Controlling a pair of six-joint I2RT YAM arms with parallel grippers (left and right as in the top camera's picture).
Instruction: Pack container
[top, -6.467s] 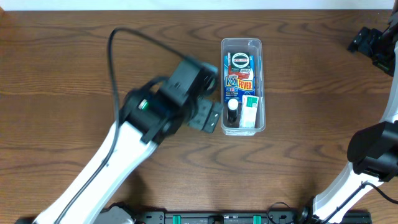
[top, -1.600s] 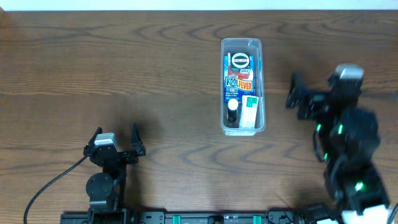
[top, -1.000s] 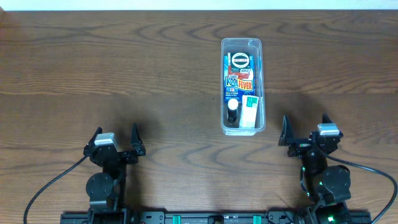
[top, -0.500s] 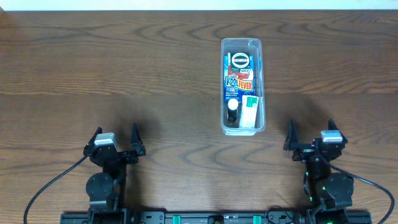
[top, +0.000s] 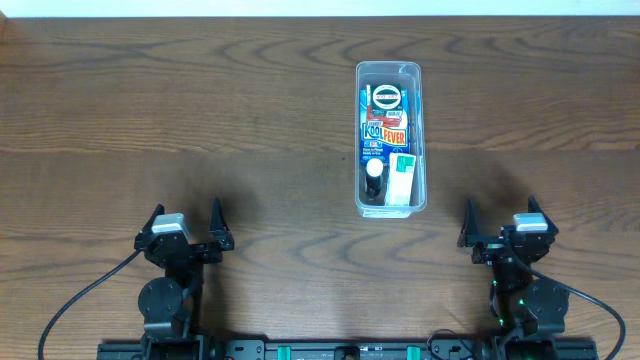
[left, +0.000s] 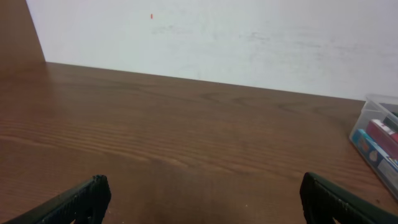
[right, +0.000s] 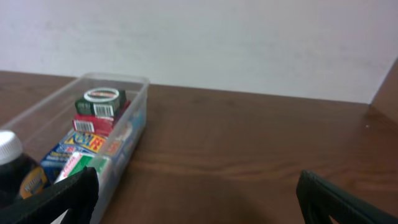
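Note:
The clear plastic container stands on the wooden table right of centre, and also shows in the right wrist view and at the right edge of the left wrist view. Inside it lie a blue Kool Fever box, a dark round-labelled pack, a small white-capped bottle and a white and green box. My left gripper is open and empty at the front left. My right gripper is open and empty at the front right, below and right of the container.
A white wall rises behind the table's far edge. Dark cables run from both grippers towards the front edge.
The left arm drew back from beside the container to the front left. The right arm came down from the far right to the front right and settled there.

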